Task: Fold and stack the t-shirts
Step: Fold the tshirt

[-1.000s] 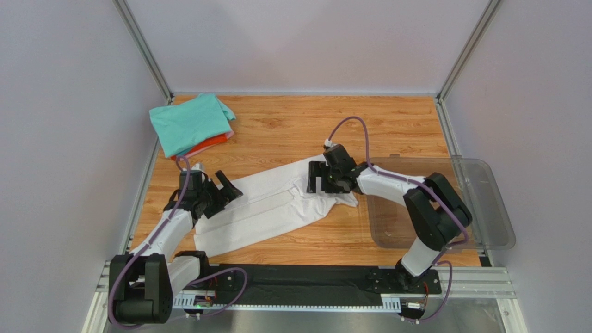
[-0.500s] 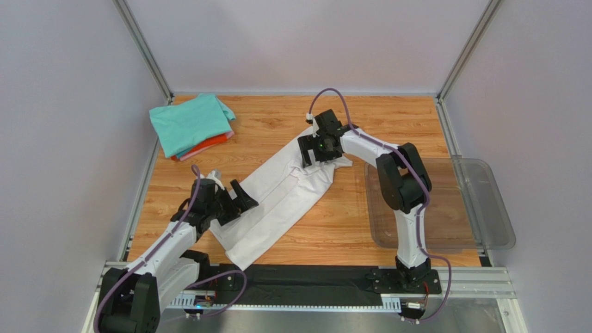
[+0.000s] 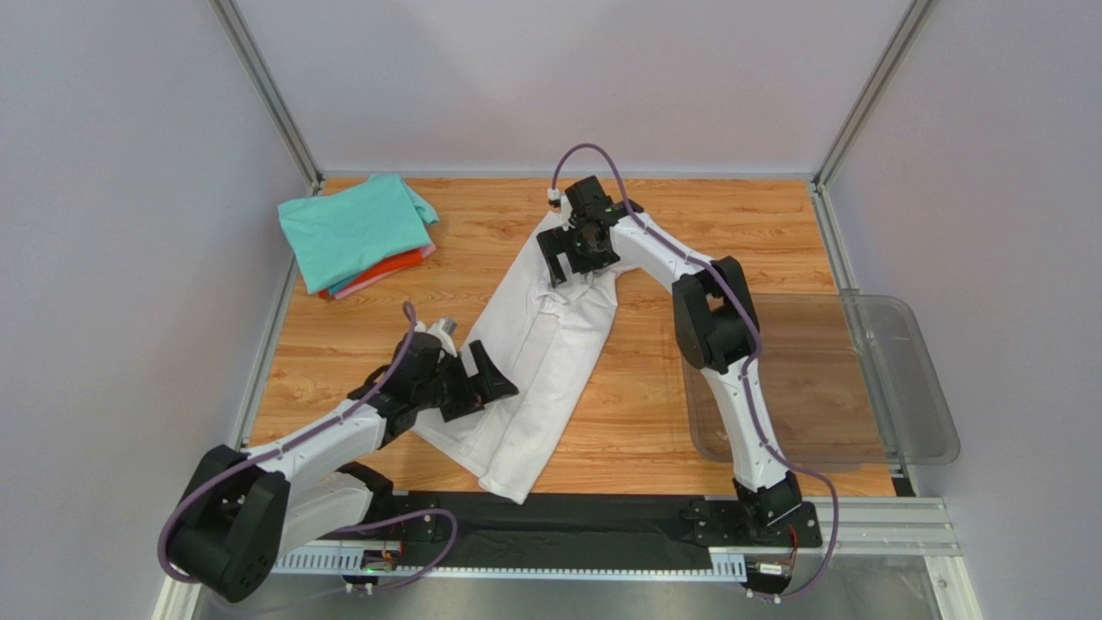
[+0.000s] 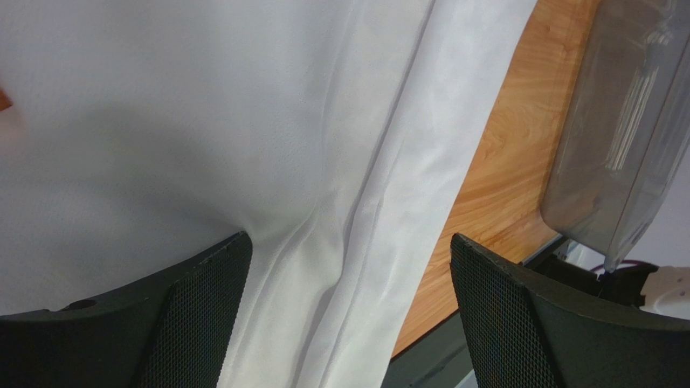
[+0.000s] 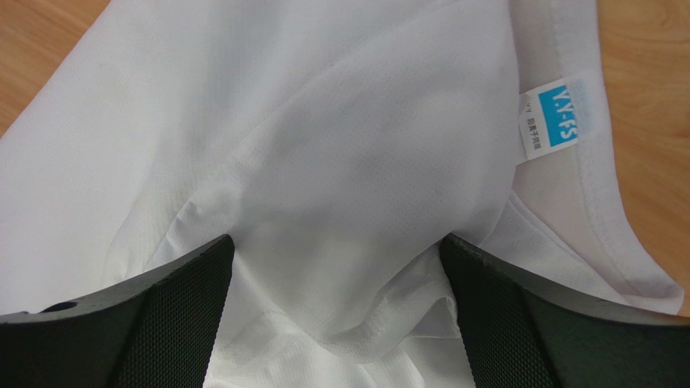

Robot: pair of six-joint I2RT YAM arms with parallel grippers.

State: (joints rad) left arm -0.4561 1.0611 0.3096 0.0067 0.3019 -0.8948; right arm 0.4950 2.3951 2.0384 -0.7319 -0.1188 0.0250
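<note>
A white t-shirt (image 3: 537,362), folded into a long strip, lies diagonally on the wooden table, collar end at the back. My right gripper (image 3: 576,258) is open and sits on the collar end. In the right wrist view its fingers (image 5: 170,315) straddle a bunched fold beside the blue neck label (image 5: 559,113). My left gripper (image 3: 485,381) is open on the strip's left edge near the hem. In the left wrist view it (image 4: 348,267) spans the shirt's lengthwise folds (image 4: 340,202). A folded stack lies at the back left, the teal shirt (image 3: 356,230) on top of the orange-red (image 3: 404,264) and pink ones.
A clear plastic bin (image 3: 925,388) stands at the right of the table, its wall also visible in the left wrist view (image 4: 623,121). A black strip (image 3: 582,523) runs along the near edge between the arm bases. Metal frame posts stand at the back corners.
The white shirt has swung from lying across the table to nearly lengthwise. My right gripper slid its collar end toward the back left while my left gripper slid the hem end nearer and rightward.
</note>
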